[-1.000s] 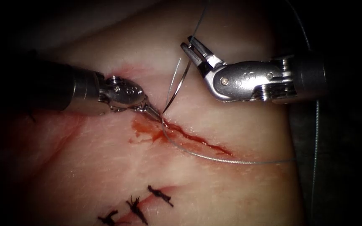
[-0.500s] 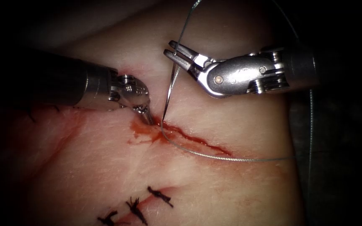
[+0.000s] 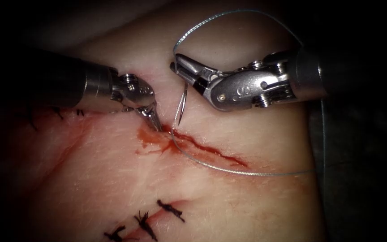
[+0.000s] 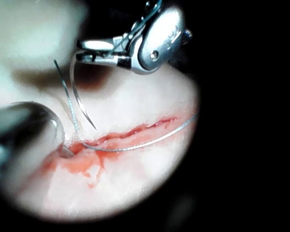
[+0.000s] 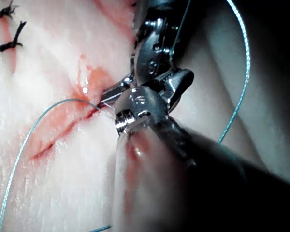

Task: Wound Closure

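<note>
At the cut's upper-left end, left arm's steel pincer (image 3: 156, 125): jaws together, tip pressed to the pale pork tissue (image 3: 229, 197); whether it grips anything cannot be told. Right arm's steel pincer (image 3: 180, 67): clamped on the thin curved steel needle (image 3: 182, 105) near its thread end; needle hangs clear, point just above the red-stained cut (image 3: 207, 150). Pale blue-grey thread (image 3: 247, 172): looped over this pincer, trailing along the cut rightward. Black stitch knots (image 3: 146, 222): nearer the viewer, well apart.

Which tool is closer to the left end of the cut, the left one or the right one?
Left. The left tool has its tip at the left end of the cut, on the tissue. The right tool is above it, apart from the cut, holding the needle near its rear end.
</note>
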`<action>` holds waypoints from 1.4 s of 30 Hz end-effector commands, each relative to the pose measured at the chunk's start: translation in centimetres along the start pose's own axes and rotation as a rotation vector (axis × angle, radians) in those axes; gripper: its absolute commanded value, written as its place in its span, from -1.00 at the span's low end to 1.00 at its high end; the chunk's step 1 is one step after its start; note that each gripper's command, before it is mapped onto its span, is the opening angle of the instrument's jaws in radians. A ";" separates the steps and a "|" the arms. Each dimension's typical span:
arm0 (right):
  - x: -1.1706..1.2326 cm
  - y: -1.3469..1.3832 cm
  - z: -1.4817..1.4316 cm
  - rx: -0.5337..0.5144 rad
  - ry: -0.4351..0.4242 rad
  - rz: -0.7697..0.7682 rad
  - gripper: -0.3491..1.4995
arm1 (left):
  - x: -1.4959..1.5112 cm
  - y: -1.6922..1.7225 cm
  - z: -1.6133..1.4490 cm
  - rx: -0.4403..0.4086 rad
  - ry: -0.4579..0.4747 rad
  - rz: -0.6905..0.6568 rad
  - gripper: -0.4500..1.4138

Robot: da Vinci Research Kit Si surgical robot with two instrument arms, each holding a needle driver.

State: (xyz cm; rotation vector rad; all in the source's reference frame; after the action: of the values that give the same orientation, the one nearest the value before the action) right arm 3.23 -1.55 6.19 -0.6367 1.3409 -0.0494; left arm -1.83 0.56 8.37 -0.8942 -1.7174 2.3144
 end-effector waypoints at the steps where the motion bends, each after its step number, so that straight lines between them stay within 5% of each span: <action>1: 0.01 -0.04 0.10 -0.005 0.002 0.001 -1.00 | -0.01 -0.03 0.03 -0.010 0.003 -0.008 -1.00; 16: -0.08 -0.38 0.19 -0.033 0.047 -0.011 -1.00 | 0.01 -0.02 0.04 -0.004 0.010 -0.016 -0.96; 42: -0.04 -0.44 0.12 -0.017 0.060 0.158 -1.00 | 0.03 -0.01 0.01 0.004 0.026 -0.005 -0.95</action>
State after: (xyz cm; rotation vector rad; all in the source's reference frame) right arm 3.40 -1.83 6.41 -0.5480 1.4458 0.0699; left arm -1.82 0.59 8.31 -0.9142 -1.7027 2.2938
